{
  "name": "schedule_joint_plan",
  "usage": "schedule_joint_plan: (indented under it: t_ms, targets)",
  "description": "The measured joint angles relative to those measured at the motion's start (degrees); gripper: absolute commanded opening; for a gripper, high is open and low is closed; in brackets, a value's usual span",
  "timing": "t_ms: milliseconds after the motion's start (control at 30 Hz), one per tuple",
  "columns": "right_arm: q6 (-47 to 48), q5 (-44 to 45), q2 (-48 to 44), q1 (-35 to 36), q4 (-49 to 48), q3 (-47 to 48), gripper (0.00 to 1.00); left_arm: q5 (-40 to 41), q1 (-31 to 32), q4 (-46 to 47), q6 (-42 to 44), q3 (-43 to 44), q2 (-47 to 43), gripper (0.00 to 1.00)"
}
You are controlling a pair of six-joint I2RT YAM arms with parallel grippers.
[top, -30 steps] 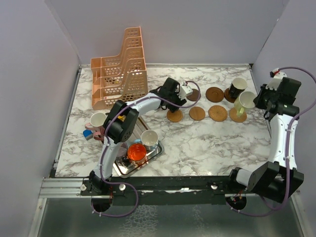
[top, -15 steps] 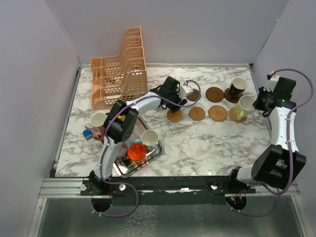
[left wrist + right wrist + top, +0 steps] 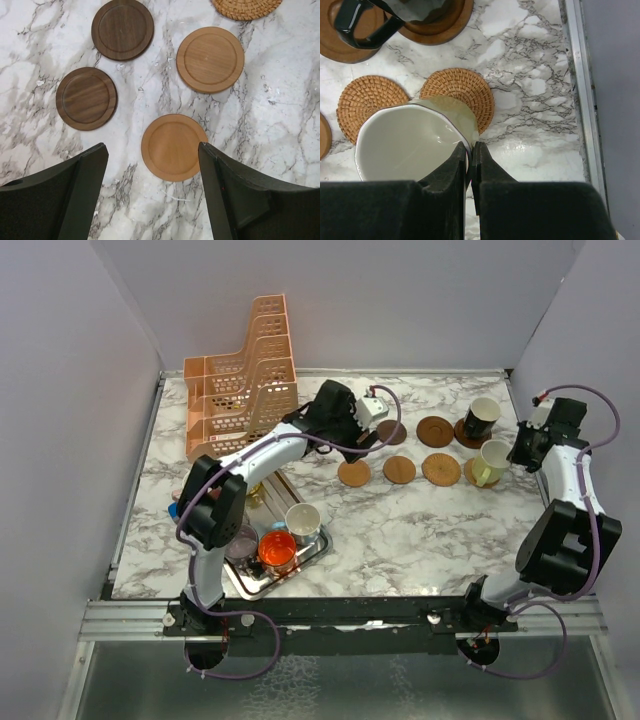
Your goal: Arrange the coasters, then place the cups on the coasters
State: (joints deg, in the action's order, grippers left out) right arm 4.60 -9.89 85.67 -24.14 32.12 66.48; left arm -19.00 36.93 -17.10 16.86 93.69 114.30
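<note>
In the left wrist view, my left gripper stands open above the marble, holding nothing. A light wooden coaster lies just ahead of its fingertips. Another light coaster and two dark coasters lie beyond. My right gripper is shut on the rim of a pale yellow cup, which is over a woven coaster at the right. I cannot tell if the cup rests on it. A black-and-white cup stands on a wooden coaster behind.
A silver tray near the left arm's base holds an orange cup, a white cup and a greyish cup. A peach file rack stands at the back left. The table's metal edge runs right of the yellow cup.
My left gripper has drawn back and up from the leftmost light coaster and opened wider. My right gripper has carried the yellow cup down and back over the woven coaster.
</note>
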Motion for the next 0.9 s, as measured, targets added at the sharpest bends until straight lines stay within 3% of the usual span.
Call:
schedule_joint_plan:
  t_ms: [267,900]
  targets:
    - [-0.33,0.00,5.42,-1.11,0.33,2.67,0.01,-0.48,0.07,0.98,0.92,-5.81,-7.02,0.77]
    - [-1.36,-1.27,8.87,-1.49,1.20,6.60,0.01,-0.09,1.01,2.12,2.60,-9.62,-9.75,0.78]
